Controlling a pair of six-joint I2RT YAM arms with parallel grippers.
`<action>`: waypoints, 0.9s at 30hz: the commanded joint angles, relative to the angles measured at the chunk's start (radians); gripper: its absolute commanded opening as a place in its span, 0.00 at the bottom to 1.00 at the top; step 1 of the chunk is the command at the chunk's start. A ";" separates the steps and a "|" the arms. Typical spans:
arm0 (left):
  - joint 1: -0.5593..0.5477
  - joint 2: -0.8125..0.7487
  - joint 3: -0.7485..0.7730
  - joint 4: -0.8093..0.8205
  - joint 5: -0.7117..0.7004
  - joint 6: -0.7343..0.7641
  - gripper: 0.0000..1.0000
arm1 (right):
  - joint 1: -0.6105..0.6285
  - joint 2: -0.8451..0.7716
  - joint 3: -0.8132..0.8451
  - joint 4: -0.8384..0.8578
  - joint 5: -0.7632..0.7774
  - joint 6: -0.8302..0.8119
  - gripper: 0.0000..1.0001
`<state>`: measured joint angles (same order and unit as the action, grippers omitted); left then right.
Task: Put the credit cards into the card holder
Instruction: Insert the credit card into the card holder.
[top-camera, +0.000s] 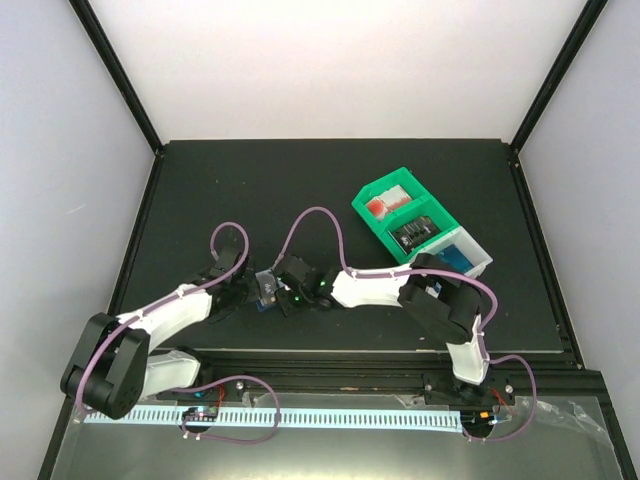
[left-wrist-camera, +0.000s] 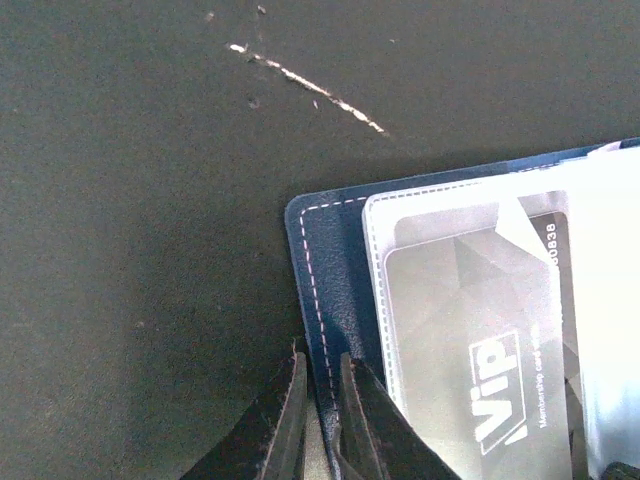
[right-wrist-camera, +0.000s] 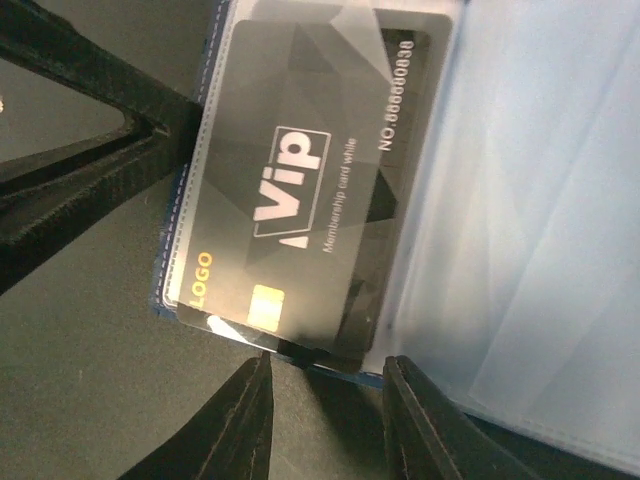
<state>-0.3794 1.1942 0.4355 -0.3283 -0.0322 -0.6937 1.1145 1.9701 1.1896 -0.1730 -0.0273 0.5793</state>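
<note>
Tabletop (top-camera: 300, 180) of matte black fills the middle of the top view. Plain white walls (top-camera: 340, 60) close it in at the back and on both sides, and black posts (top-camera: 115, 75) run up the corners. Close up in the left wrist view the surface is finely grained and specked. A pale scratch (left-wrist-camera: 310, 88) slants across the upper middle of that view. A green bin (top-camera: 362, 212) with compartments lies at an angle in the right of the top view, its lower-right end white. Purple cables (top-camera: 318, 215) loop over both arms, and a white slotted strip (top-camera: 320, 415) runs along the bottom of the frame.

The holder (top-camera: 266, 292) lies open on the tabletop at centre-left of the top view, between the two hands. The left hand (left-wrist-camera: 322, 365) is pinched closed on the holder's navy stitched edge, at the bottom of its own view. A dark card (right-wrist-camera: 300, 180) marked "ViP" sits under a clear pocket (left-wrist-camera: 440, 215) of the holder. The right hand (right-wrist-camera: 328, 375) stands open at the bottom of its view. Its fingers are apart with a clear gap, and the card's lower edge lies just above that gap.
</note>
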 joint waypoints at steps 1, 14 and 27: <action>0.003 0.027 0.018 -0.004 0.028 0.012 0.12 | 0.005 0.040 0.049 -0.007 0.017 -0.033 0.32; 0.003 0.033 0.009 -0.005 0.033 0.011 0.12 | 0.004 0.062 0.058 0.114 -0.017 0.031 0.30; 0.004 -0.131 0.068 -0.142 -0.039 0.020 0.19 | -0.017 -0.194 -0.078 0.045 0.132 0.080 0.41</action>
<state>-0.3790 1.1313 0.4511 -0.3973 -0.0341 -0.6876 1.1088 1.8816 1.1282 -0.0978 0.0231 0.6441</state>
